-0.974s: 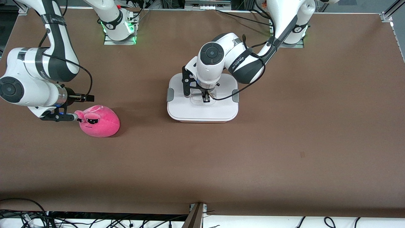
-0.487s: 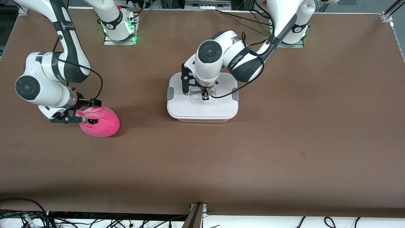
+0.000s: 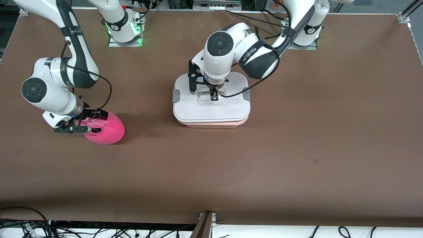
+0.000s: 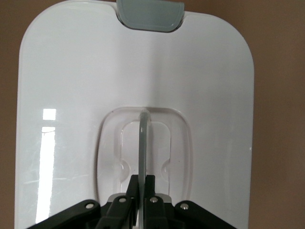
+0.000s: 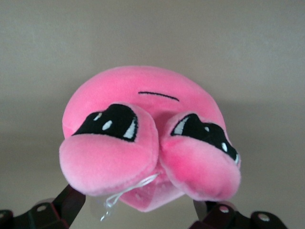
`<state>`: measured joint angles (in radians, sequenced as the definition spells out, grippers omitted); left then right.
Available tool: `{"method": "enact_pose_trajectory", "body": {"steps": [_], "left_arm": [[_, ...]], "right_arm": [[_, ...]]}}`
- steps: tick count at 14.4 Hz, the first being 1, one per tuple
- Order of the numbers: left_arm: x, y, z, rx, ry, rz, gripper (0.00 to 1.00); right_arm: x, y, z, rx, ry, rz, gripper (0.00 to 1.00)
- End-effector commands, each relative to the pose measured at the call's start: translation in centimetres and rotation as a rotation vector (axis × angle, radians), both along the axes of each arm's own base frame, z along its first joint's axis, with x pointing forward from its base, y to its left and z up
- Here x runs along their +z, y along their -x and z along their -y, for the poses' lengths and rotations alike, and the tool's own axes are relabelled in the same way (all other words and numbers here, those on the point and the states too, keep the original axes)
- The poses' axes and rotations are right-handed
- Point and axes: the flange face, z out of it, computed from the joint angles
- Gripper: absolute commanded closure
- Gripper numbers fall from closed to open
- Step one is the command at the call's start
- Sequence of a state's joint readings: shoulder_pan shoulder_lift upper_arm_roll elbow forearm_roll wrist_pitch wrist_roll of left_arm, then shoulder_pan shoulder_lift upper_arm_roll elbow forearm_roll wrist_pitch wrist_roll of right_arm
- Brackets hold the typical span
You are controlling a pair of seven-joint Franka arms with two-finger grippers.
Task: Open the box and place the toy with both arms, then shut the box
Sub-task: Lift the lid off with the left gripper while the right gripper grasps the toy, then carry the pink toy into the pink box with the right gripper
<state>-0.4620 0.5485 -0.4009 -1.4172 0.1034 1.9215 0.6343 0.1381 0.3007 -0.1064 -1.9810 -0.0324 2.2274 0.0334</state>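
The opening of the box is judged to be the step in hand, with the pickup of the toy being prepared alongside it. The box [image 3: 211,124] stands on the table [image 3: 297,148] near its middle, closer to the arms' bases than to the front camera, and its white lid [image 3: 198,110] is seen sitting slightly askew of the pale pink tub beneath, whose rim shows under the lid's near edge; the lid is therefore judged to be just lifted free, though how high cannot be told. The left gripper [image 3: 214,96] is placed over the middle of the lid, its fingers pressed together on the thin clear handle [image 4: 144,143] that stands up from the lid's recess, as is shown plainly in the left wrist view. A grey clip [image 4: 150,14] is seen at the lid's edge. The toy [image 3: 107,127] lies on the table well apart from the box, toward the right arm's end. The right gripper [image 3: 86,121] is set down at the toy, its fingers [image 5: 66,202] spread wide on either side of the plush body and not yet closed on it; whether they touch it cannot be told. For the next move, the lid is to be carried upward and away so that the tub is left uncovered, while the right fingers must be closed gently on the soft toy before it is lifted. A slipping of the thin handle from the grip is the risk to be watched.
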Motion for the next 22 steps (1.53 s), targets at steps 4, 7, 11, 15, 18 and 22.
{"method": "enact_pose_trajectory", "body": {"steps": [4, 7, 11, 15, 18, 22], "left_arm": [[6.9, -3.0, -8.6, 0.013, -0.079, -0.026, 1.00], [7.7, -6.8, -16.5, 0.084, -0.105, -0.085, 1.00], [8.8, -9.4, -23.4, 0.141, -0.122, -0.127, 1.00], [9.3, -12.5, -32.8, 0.041, -0.139, -0.106, 1.00], [10.5, -13.7, -39.9, -0.054, -0.108, -0.091, 1.00], [11.6, -14.8, -45.3, -0.038, -0.148, -0.058, 1.00]], "right_arm": [[-1.3, -0.9, -0.3, 0.017, 0.000, 0.068, 0.58], [-1.6, -1.3, -0.2, 0.020, 0.001, 0.077, 0.92], [-0.7, -1.9, -0.2, 0.074, 0.005, 0.097, 1.00], [3.3, -2.2, -0.9, 0.104, 0.000, 0.101, 1.00], [9.0, -2.6, -5.1, 0.241, -0.019, 0.016, 1.00], [16.3, -0.7, -15.3, 0.509, -0.064, -0.068, 1.00]]}}
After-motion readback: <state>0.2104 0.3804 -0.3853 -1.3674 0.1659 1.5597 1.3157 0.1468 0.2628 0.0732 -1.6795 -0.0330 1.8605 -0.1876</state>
